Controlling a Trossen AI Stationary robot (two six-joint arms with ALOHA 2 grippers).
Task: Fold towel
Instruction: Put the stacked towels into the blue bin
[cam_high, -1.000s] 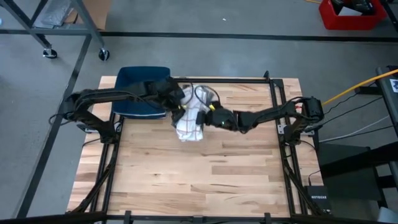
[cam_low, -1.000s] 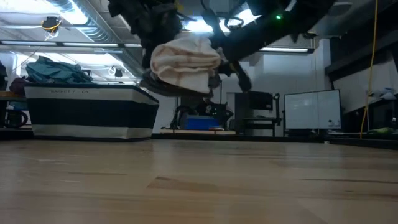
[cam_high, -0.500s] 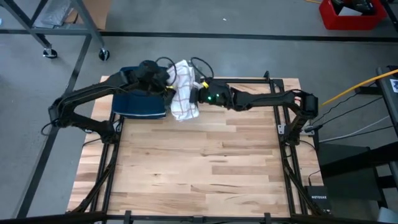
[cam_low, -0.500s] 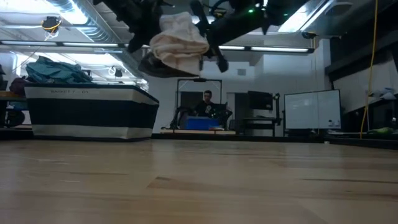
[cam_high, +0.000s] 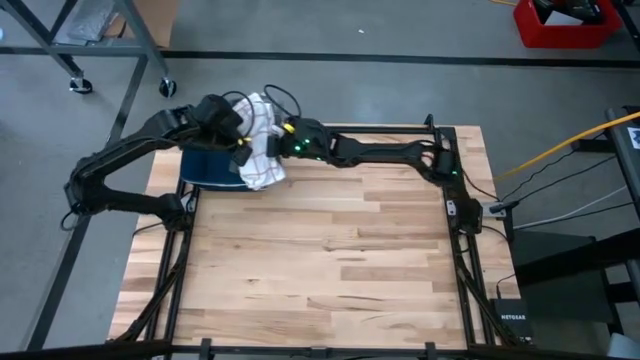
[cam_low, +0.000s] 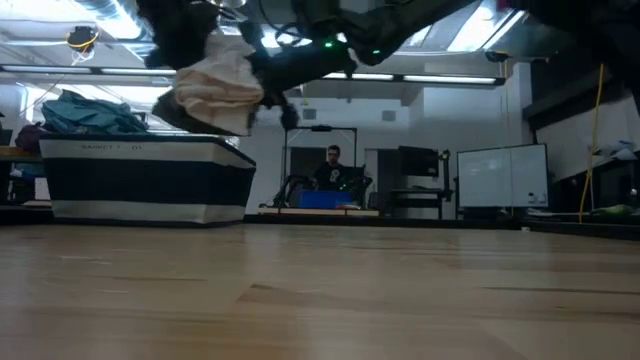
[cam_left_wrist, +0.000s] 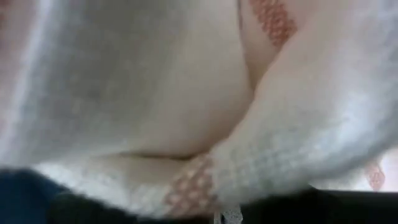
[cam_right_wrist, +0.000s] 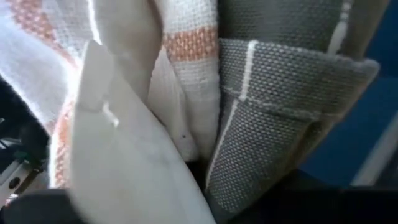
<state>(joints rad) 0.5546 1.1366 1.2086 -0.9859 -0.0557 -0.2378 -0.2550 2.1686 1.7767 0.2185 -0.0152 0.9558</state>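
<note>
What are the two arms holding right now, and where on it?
Both hold the bunched towel in the air over the basket, the left gripper and right gripper on opposite sides.

Both arms meet at the counter's (cam_high: 330, 250) far left corner. The left pincer (cam_high: 238, 138) and right pincer (cam_high: 280, 143) hold a bunched white towel (cam_high: 259, 142) over the blue basket (cam_high: 208, 166).

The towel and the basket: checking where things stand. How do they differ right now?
The towel is white with orange stripes, bunched and held in the air; the basket is dark blue and rests on the table's far left corner. The towel hangs above the basket's edge.
</note>
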